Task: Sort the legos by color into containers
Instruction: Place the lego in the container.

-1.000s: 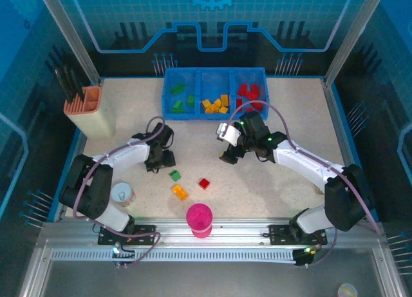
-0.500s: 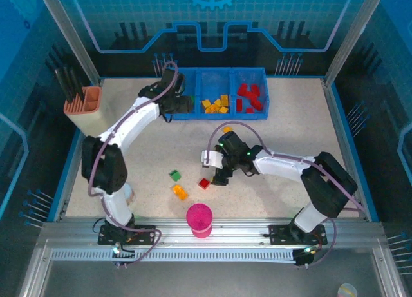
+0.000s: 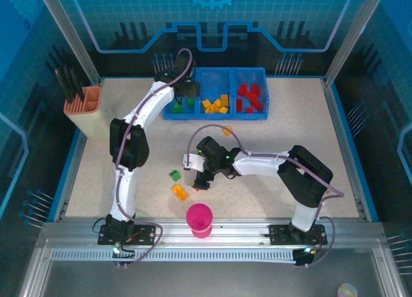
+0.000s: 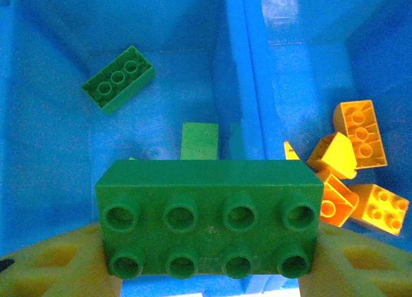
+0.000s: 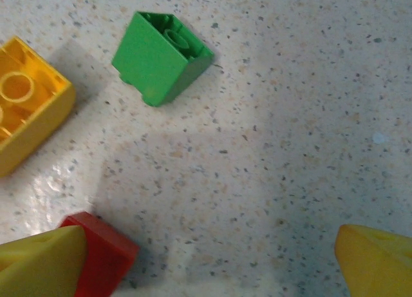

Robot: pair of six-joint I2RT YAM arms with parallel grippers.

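The left arm, having swung up from mid-worktop within the last second, is stretching long toward the far side. Its left tool [image 4: 209, 261] is standing half-open, clamping a green eight-stud plastic brick [image 4: 209, 200] over the left compartment [image 4: 51, 136] of the low blue plastic tray [image 3: 215, 116], where other greens are lying; release looks next. The right arm is reaching down and leftward over the mid-worktop. Its right tool [image 5: 209, 265] is spreading fully wide, empty, over the speckled worktop [image 5: 270, 149], a small red plastic brick [image 5: 106, 255] just inside one finger.
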